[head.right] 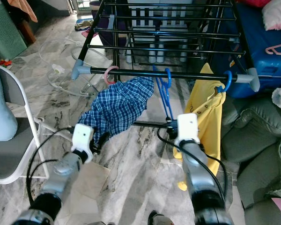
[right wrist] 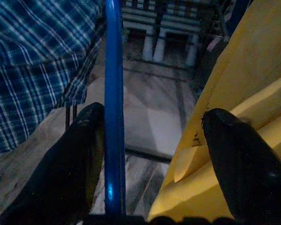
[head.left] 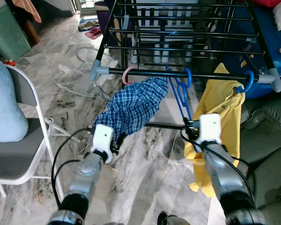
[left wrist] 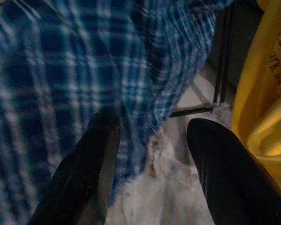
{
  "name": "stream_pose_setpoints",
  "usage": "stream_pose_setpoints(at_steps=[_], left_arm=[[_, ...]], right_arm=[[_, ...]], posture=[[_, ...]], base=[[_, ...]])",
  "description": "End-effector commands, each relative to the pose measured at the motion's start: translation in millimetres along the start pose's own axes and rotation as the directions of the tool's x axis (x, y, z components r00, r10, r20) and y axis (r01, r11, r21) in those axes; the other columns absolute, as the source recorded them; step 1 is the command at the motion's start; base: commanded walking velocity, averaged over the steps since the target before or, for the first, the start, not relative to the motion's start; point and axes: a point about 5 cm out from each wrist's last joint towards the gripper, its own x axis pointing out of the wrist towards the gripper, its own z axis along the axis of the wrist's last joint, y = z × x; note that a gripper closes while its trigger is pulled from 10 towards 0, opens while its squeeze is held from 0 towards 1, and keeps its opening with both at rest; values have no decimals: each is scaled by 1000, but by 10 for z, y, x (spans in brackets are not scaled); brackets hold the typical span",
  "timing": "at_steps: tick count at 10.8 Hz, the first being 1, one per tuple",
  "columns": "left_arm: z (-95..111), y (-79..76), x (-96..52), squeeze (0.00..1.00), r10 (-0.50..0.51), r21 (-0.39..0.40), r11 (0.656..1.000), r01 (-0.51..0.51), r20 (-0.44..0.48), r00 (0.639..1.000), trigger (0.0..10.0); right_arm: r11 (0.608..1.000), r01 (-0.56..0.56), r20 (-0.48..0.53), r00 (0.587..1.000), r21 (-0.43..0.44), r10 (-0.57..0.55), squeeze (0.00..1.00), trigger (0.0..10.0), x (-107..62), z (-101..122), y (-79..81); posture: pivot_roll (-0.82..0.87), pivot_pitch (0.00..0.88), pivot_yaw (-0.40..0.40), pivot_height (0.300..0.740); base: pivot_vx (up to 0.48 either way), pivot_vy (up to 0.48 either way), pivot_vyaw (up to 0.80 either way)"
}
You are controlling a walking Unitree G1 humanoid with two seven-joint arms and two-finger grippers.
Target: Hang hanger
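Observation:
An empty blue hanger (head.left: 180, 91) hangs by its hook from the front bar (head.left: 145, 73) of a black drying rack. My right gripper (head.left: 188, 125) is at the hanger's lower end and is open. In the right wrist view the blue hanger (right wrist: 113, 117) runs just beside one finger, inside the open right gripper (right wrist: 152, 115). A blue plaid shirt (head.left: 131, 108) on a pink hanger (head.left: 126, 75) hangs to the left. My left gripper (head.left: 119, 138) is open at its lower hem, and the plaid shirt (left wrist: 75, 61) hangs behind one finger of the left gripper (left wrist: 154, 119). A yellow shirt (head.left: 220, 108) hangs to the right.
A white folding chair (head.left: 33, 117) with a light blue cushion (head.left: 4, 108) stands at the left. A grey sofa (head.left: 271, 140) is at the right, with a blue case (head.left: 276, 42) behind it. A white tube or cable lies in loops on the marble floor beyond the rack's left leg.

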Motion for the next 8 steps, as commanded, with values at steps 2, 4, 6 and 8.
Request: stream_pose_setpoints(at_steps=[2,4,6,8], left_arm=[[9,-40,2,0,-1,15,1000,1,7,1000,10000],[97,-47,63,0,10,34,999,-11,31,999,10000],[125,-15,86,0,41,52,998,-43,35,999,10000],[137,22,95,0,64,49,997,-66,36,997,10000]], right_arm=[[1000,-7,69,998,-12,8,1000,10000,-56,140,11],[1000,0,110,994,9,-1,1000,10000,-114,229,10],[1000,8,80,997,28,-10,0,10000,-205,184,7],[999,2,85,996,45,-6,0,10000,-200,207,6]], posture=[[-112,116,37,740],[-107,121,43,740],[-99,120,34,740],[-93,118,22,740]], base=[[0,0,0],[0,0,0],[-141,0,0],[-281,0,0]])
